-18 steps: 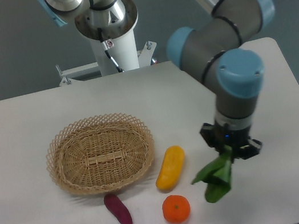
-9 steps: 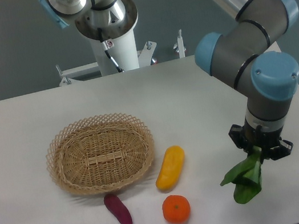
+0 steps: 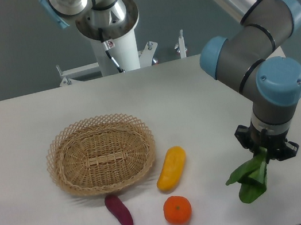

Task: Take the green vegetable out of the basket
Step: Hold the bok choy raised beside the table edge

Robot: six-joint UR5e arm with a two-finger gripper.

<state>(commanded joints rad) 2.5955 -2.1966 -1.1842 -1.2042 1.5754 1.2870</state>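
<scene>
My gripper [image 3: 265,156] is shut on the green vegetable [image 3: 249,178], a small bok choy whose dark leaves hang down and to the left over the table's front right. Its stalk end is hidden between the fingers. The basket [image 3: 100,154], a tan wicker oval, stands empty at the left middle of the table, well away from the gripper.
A yellow fruit [image 3: 171,168] lies right of the basket. An orange [image 3: 177,210] sits in front of it. A dark purple sweet potato [image 3: 119,211] lies in front of the basket. The table's right edge is close to the gripper. The arm's base [image 3: 107,24] stands behind the table.
The gripper has carried the green vegetable to the right, away from the yellow fruit and orange, with most of that motion in the first half second. The produce and basket have not moved.
</scene>
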